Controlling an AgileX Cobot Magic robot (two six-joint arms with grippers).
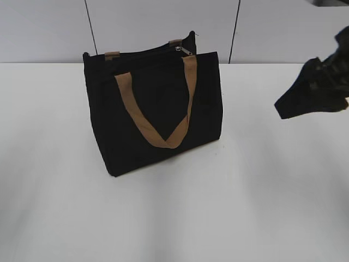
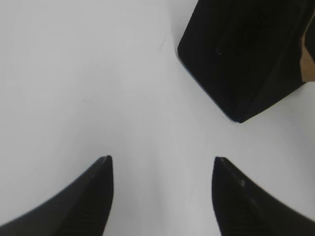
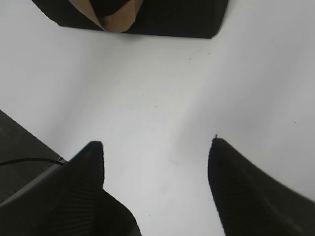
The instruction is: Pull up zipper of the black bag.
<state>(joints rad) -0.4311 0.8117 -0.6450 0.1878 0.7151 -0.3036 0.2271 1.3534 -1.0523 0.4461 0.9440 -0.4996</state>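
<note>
The black bag stands upright on the white surface, one tan strap hanging in a V down its front. The zipper pull sits on the bag's top edge, towards the end nearer the right gripper. That gripper hangs above the surface well apart from the bag, touching nothing. In its wrist view the right gripper is spread wide and empty, with the bag's lower edge ahead of it. The left gripper is likewise spread and empty over bare surface, a corner of the bag ahead and to its right.
</note>
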